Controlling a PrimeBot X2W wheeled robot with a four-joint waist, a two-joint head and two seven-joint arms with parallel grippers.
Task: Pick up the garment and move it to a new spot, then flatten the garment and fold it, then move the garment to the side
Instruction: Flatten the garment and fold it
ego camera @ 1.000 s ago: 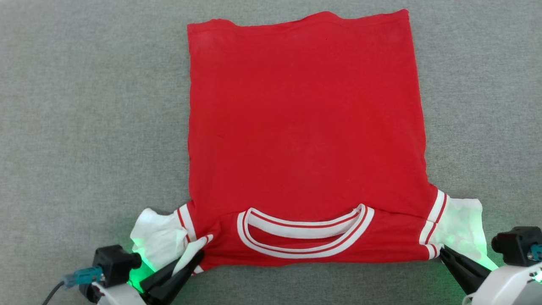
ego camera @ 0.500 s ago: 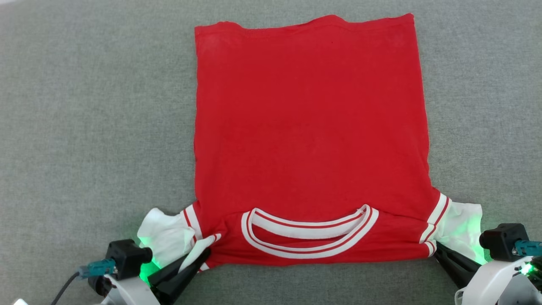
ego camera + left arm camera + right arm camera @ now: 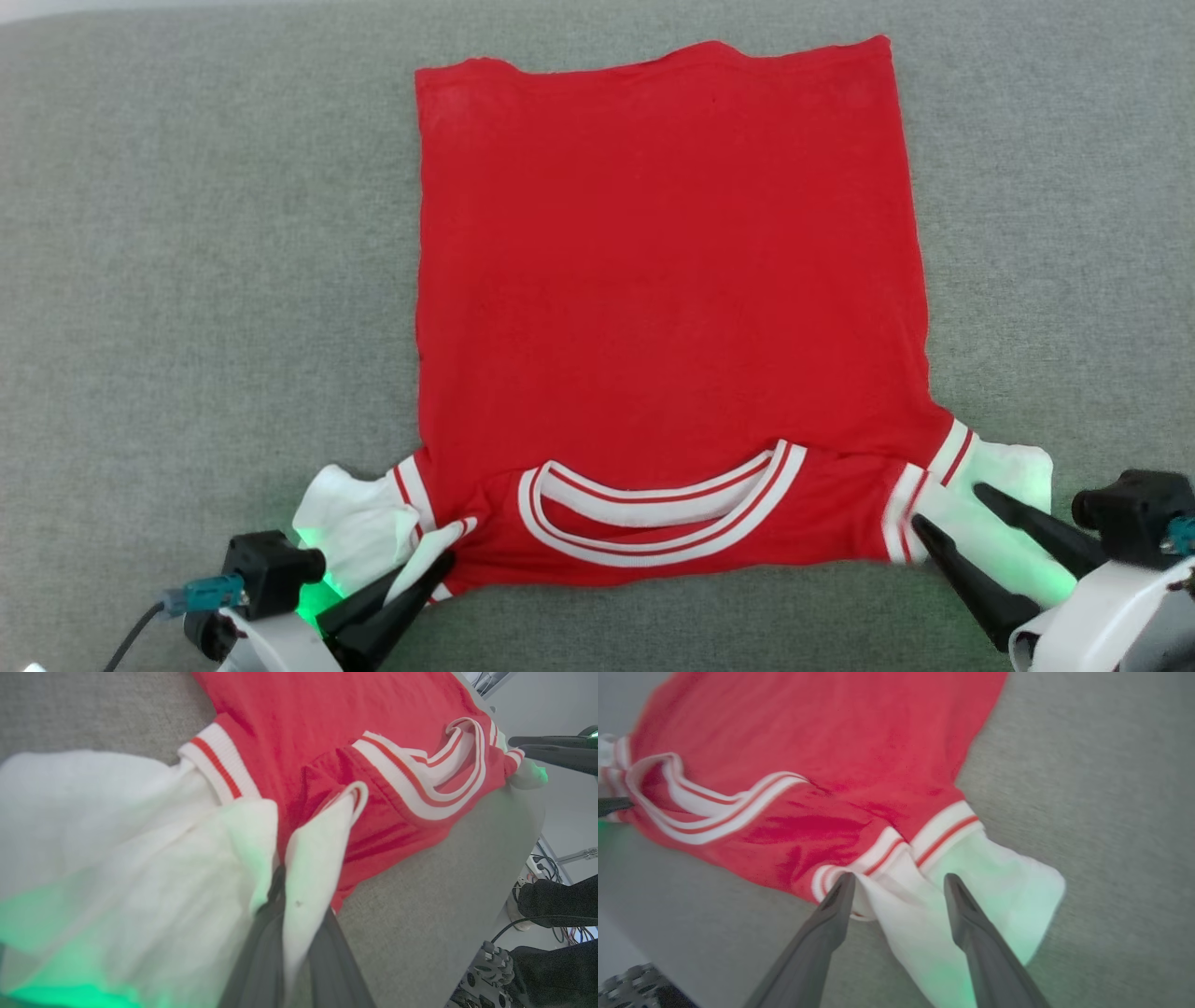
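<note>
Right gripper (image 3: pixel 945 502) had let go since half a second earlier: back then its fingers were pinched together at the edge of the right sleeve, and now they stood clearly apart, spread over the white sleeve (image 3: pixel 1004 471) at the lower right of the head view. That shoulder of the garment (image 3: pixel 667 280) had also bunched inward a bit, with fresh wrinkles next to the striped collar (image 3: pixel 653 509).

Both arms came up from the bottom edge of the head view, angled in toward the shirt. The left gripper (image 3: pixel 439 560) sat at the lower left with its fingers closed on a fold of the left sleeve; in the left wrist view the white cloth was pinched right between them. In the right wrist view one fingertip lay by the red-and-white trim (image 3: pixel 896 851) at the shoulder seam, and the other over the plain white cloth.

The garment lay flat on the grey fabric surface (image 3: pixel 187 280), filling the middle of the head view, plain red side up, collar toward the bottom edge and hem toward the top. Green light from the wrists tinted both sleeves.
</note>
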